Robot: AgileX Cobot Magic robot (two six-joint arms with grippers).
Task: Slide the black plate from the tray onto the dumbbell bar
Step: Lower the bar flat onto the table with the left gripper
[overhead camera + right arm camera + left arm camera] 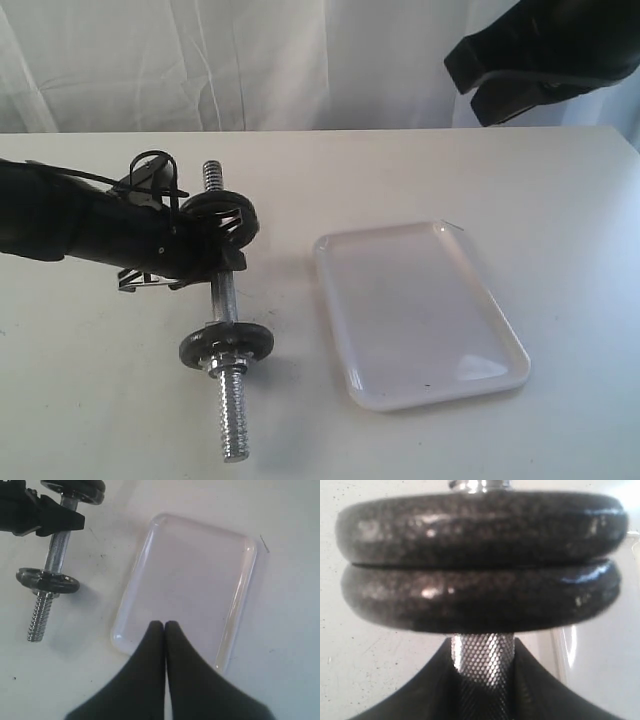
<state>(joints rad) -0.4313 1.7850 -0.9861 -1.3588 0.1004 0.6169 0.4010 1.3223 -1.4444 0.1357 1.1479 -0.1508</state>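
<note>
No writing, label, brand, number or sign can be read in any of the three views. The two stacked weight discs [480, 535] that fill the left wrist view show only a mottled dark rim. The dumbbell bar [224, 295] shows only knurling and coarse thread. The white tray [420, 310], at the lower right of the exterior view, has a plain glossy face.
</note>
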